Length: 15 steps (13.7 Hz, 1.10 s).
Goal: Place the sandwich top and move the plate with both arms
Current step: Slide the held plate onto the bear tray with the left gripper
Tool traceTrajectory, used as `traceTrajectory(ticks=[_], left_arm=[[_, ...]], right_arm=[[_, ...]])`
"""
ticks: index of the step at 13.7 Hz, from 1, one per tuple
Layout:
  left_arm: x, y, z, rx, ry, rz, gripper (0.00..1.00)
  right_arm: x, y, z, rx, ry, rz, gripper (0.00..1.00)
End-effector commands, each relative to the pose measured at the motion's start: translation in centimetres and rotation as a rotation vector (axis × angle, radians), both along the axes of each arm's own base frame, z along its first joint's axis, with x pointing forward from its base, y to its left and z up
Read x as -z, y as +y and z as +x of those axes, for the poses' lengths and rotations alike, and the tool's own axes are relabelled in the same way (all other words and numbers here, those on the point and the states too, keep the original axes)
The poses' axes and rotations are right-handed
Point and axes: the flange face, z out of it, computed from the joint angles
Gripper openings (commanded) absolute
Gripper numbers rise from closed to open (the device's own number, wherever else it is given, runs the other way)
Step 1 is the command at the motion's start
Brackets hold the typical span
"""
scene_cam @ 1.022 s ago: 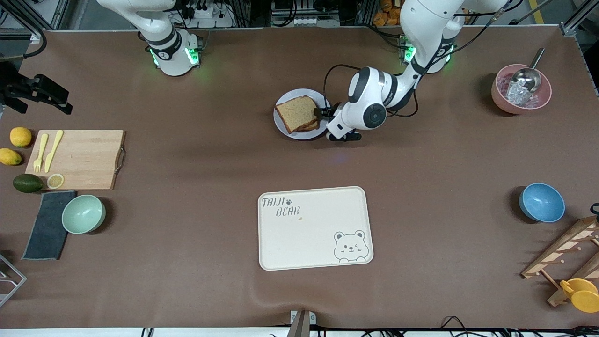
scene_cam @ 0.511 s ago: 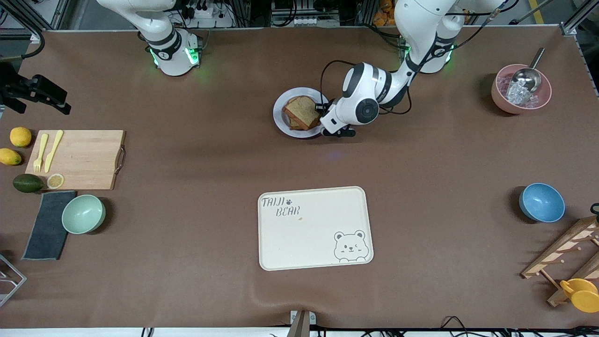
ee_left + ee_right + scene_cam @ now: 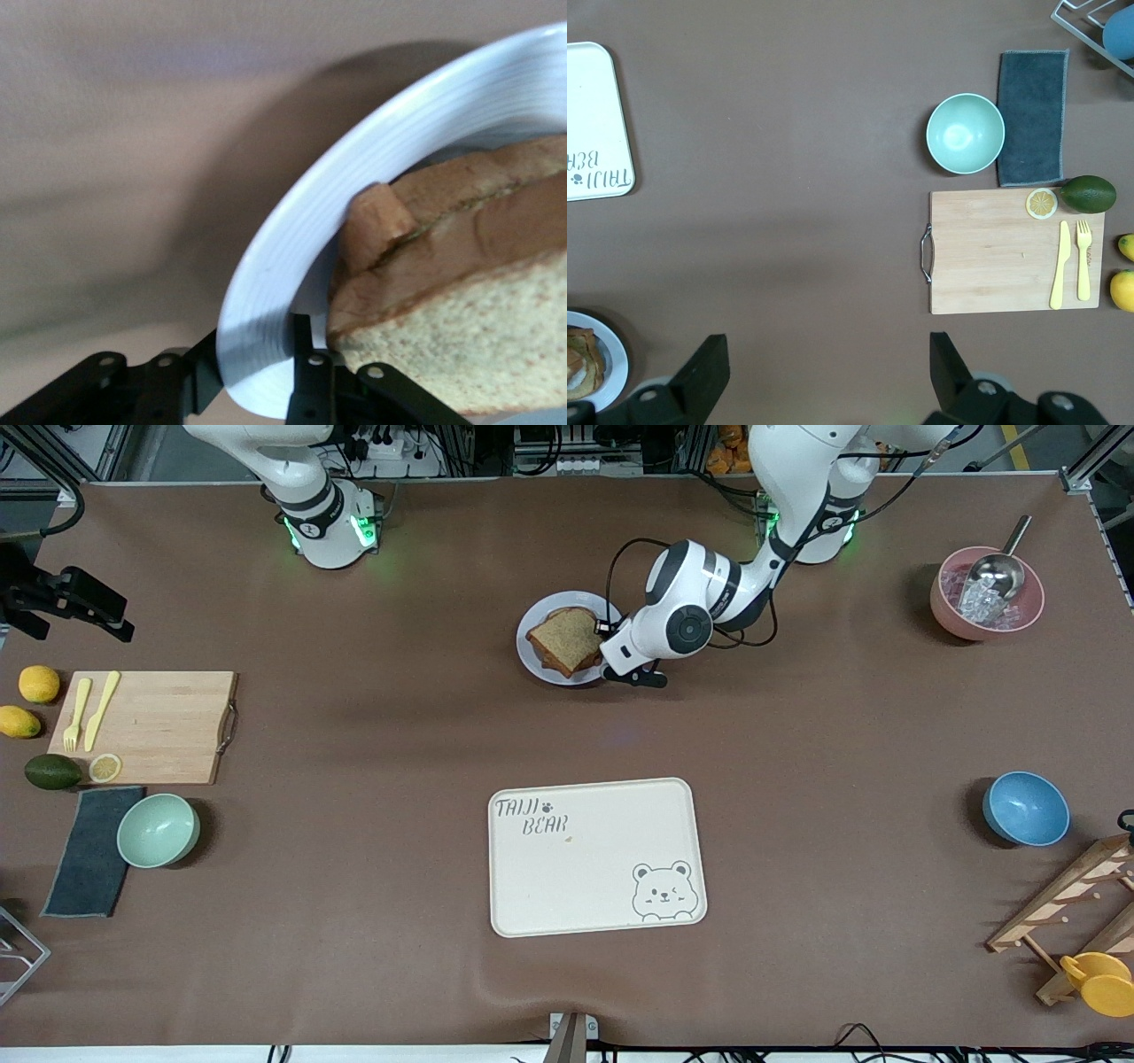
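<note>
- Sandwich top (image 3: pixel 564 638) already lying on the lower slices, stacked on the plate (image 3: pixel 532 664), which sits farther from the front camera than the cream tray (image 3: pixel 594 859) and toward the robots' bases
- Left gripper (image 3: pixel 608 650) low at the plate's edge toward the left arm's end of the table, fingers (image 3: pixel 306 381) closing on the rim, one under and one over, close against the bread crust in the left wrist view
- Right gripper (image 3: pixel 824 376) spread wide and empty, high above bare tabletop near the cutting board (image 3: pixel 1014 251) and green bowl (image 3: pixel 965 133); waiting
- Judged step in hand: securing the rim before moving the plate, with neither side gripped yet
- Best done by keeping the pinch on the rim alone, clear of the crust, so the stack is not nudged sideways
- Worth holding the plate flat and low rather than lifting by one edge; a tilt would likely slide the top slice off
- Sensible next: bring the right gripper down to the rim at the plate's right-arm end, clamp at matching height, then travel with both hands level and in step
- Likely risk: the smooth thin rim slipping in a shallow bite, so a deeper seat before any pull
</note>
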Motion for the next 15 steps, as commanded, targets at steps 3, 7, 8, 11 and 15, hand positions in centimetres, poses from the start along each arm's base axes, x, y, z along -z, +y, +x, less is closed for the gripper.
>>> traceTrajectory(ticks=[3,7,8,11,15], left_arm=[[-1.8,2.7,2.4,-0.061,-0.036,0.002,0.0],[-2.1,2.1,2.2,-0.119,-0.002,-0.035,0.0],[-1.9,1.9,2.3,-0.138,-0.002,-0.045,0.0],[-1.0,0.7,5.1,-0.224,-0.05,-0.084,0.0],[-2.5,1.2,7.4,-0.274,-0.074,-0.125,0.0]], right_arm=[[0.2,-0.2,0.0,0.02,-0.002,-0.002,1.0],[0.2,-0.1,0.0,0.018,-0.002,-0.002,1.0],[0.1,-0.1,0.0,0.018,-0.003,-0.002,1.0],[0.2,-0.1,0.0,0.018,-0.002,-0.002,1.0],[0.4,-0.1,0.2,0.018,0.0,-0.002,1.0]])
